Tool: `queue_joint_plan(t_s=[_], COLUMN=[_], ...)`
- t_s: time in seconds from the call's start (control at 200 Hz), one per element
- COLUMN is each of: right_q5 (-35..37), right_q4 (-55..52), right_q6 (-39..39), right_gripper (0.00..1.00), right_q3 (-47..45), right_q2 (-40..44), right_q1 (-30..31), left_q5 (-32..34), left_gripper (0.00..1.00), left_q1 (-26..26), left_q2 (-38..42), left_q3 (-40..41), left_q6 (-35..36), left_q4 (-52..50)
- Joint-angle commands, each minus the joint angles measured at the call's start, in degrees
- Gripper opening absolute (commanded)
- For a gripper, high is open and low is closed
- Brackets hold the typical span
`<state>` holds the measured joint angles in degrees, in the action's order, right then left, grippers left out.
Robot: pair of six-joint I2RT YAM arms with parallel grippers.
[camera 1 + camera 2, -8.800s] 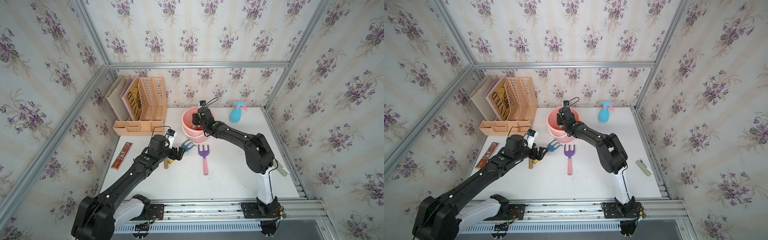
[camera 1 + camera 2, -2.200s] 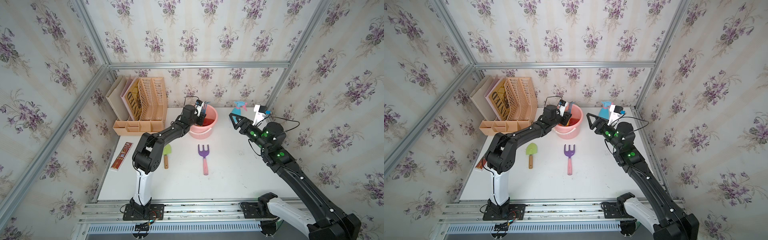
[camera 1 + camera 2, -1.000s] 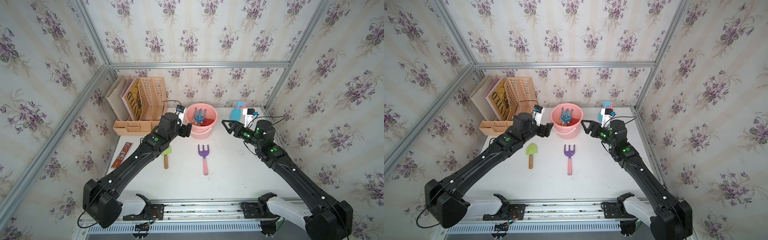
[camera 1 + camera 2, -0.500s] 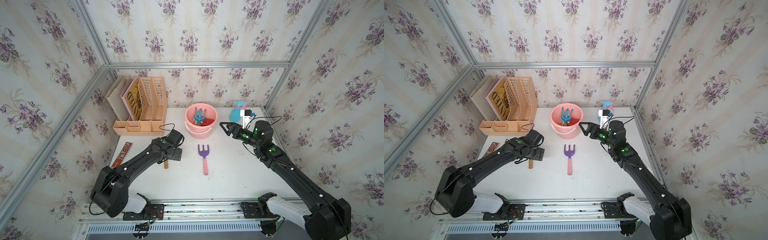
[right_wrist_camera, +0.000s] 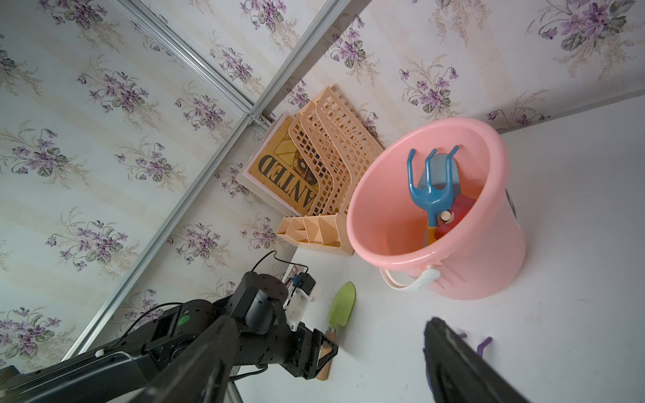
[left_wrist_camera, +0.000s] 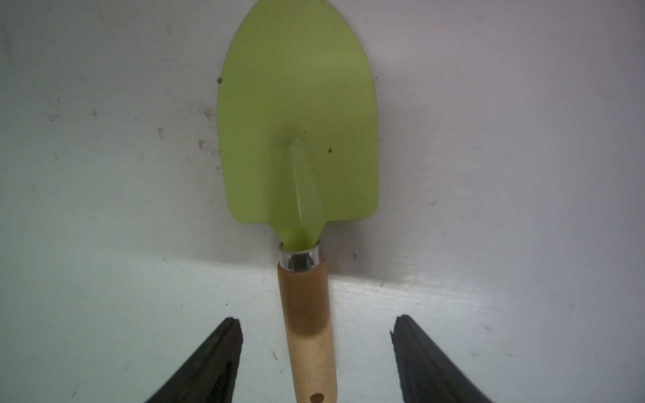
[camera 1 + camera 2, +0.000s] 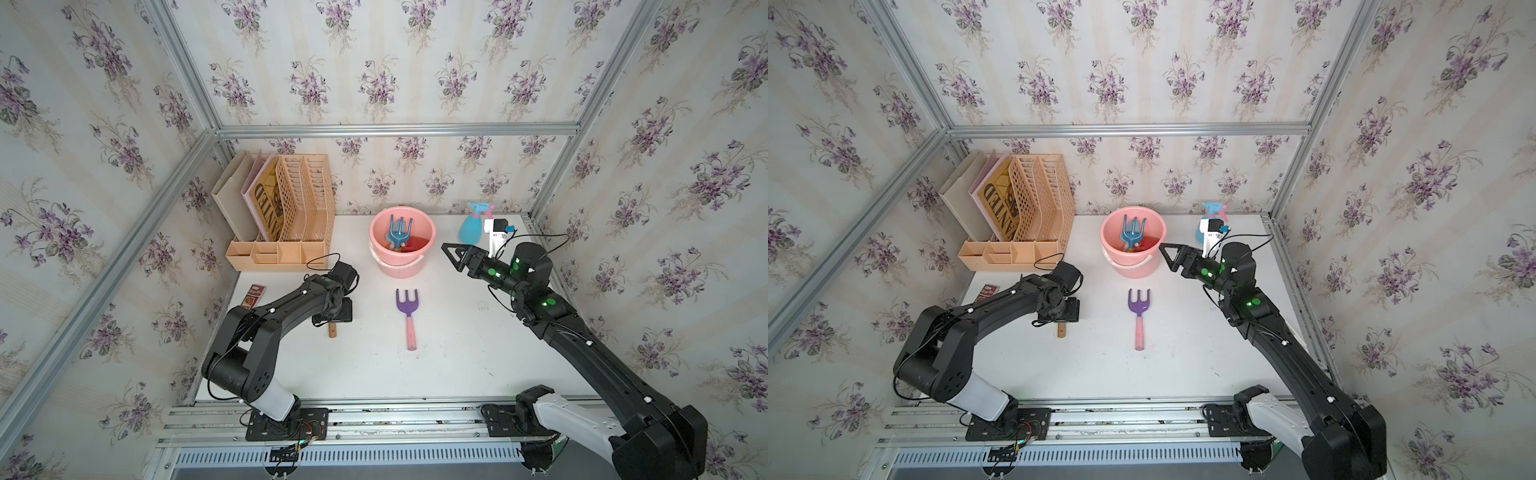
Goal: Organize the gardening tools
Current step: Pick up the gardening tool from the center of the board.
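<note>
From above, my left gripper (image 7: pixel 337 313) covered the blade of the green shovel (image 7: pixel 332 332), and I saw only its wooden handle end. The left wrist view cut that handle off at the frame edge. In the right wrist view, a blurred finger (image 5: pixel 453 366) of the right gripper (image 5: pixel 330 319) hid most of the purple fork (image 5: pixel 486 342). The blue fork (image 5: pixel 427 195) and the pink bucket (image 5: pixel 488 272) half hid the red shovel (image 5: pixel 458 211). I couldn't read the packet (image 7: pixel 253 294) at the table's left edge.

Left hand (image 6: pixel 316 319) low and spread; right hand (image 7: pixel 452 257) raised, spread.
</note>
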<state>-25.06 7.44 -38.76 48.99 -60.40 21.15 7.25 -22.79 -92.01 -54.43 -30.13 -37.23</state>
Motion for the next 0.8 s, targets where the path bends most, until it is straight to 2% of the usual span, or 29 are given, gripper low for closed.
queue_joint_plan(t_s=[0.0, 0.185, 0.235, 0.425, 0.684, 0.794], right_q5=[0.2, 0.5, 0.7, 0.9, 1.3, 1.2], right_q4=[-0.1, -1.3, -1.5, -1.8, -2.2, -2.2], right_q6=[0.7, 1.2, 1.3, 1.3, 1.5, 1.5], right_gripper=[0.87, 0.87, 0.87, 0.87, 0.87, 0.87], right_q3=[0.4, 0.9, 1.0, 1.3, 1.4, 1.2], right_q2=[0.3, 0.7, 0.9, 1.0, 1.1, 1.1], right_q1=[-0.1, -0.3, -0.4, -0.7, -0.8, -0.8], left_q5=[-1.7, -3.3, -3.6, -4.7, -6.4, -6.1], left_gripper=[0.68, 0.57, 0.56, 0.29, 0.01, 0.0], left_q1=[0.8, 3.0, 3.6, 5.0, 5.3, 4.6], left_q2=[-1.6, -3.4, -3.9, -4.7, -3.4, 2.2], left_q3=[-0.3, 0.1, 0.1, 0.5, 1.6, 0.8], left_q6=[0.4, 0.8, 1.1, 1.5, 1.3, 1.6], left_q4=[2.8, 5.4, 5.9, 7.1, 7.4, 6.9])
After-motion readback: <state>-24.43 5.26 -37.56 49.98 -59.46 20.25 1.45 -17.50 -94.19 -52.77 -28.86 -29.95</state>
